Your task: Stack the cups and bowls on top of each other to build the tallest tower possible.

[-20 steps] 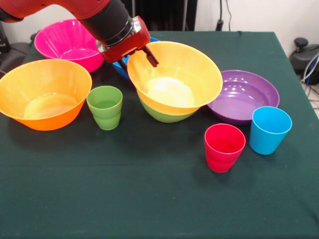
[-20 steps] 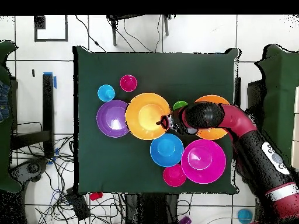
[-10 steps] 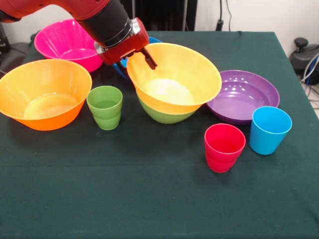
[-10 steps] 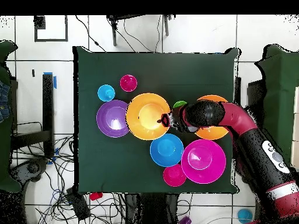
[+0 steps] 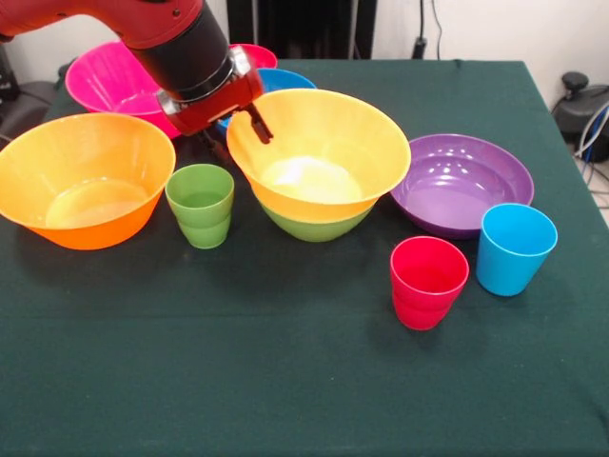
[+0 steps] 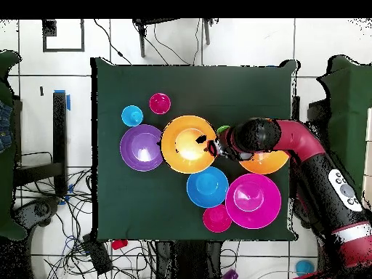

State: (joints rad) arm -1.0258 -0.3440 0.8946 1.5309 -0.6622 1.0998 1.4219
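The tower is a large orange bowl [image 5: 319, 152] nested in a green bowl [image 5: 314, 227], mid-table; it also shows in the overhead view [image 6: 189, 144]. My gripper [image 5: 249, 129] is open at the orange bowl's far left rim, with one finger [image 5: 258, 125] inside it, and shows in the overhead view [image 6: 215, 149]. The second orange bowl [image 5: 86, 176] sits at the left, with the green cup [image 5: 201, 204] between it and the tower. The red cup [image 5: 428, 281] and the light blue cup [image 5: 515, 248] stand at the front right. The purple bowl [image 5: 463, 181] lies right of the tower.
The pink bowl [image 5: 119, 81], the blue bowl [image 5: 281, 80] and the small red bowl [image 5: 255, 55] sit at the far side, partly behind my arm. They also show in the overhead view: pink [image 6: 253, 200], blue [image 6: 208, 187], red [image 6: 216, 218].
My gripper has moved left in the front view, drawing the orange bowl's rim with it. The bowl has shifted left and sits more level on the green bowl.
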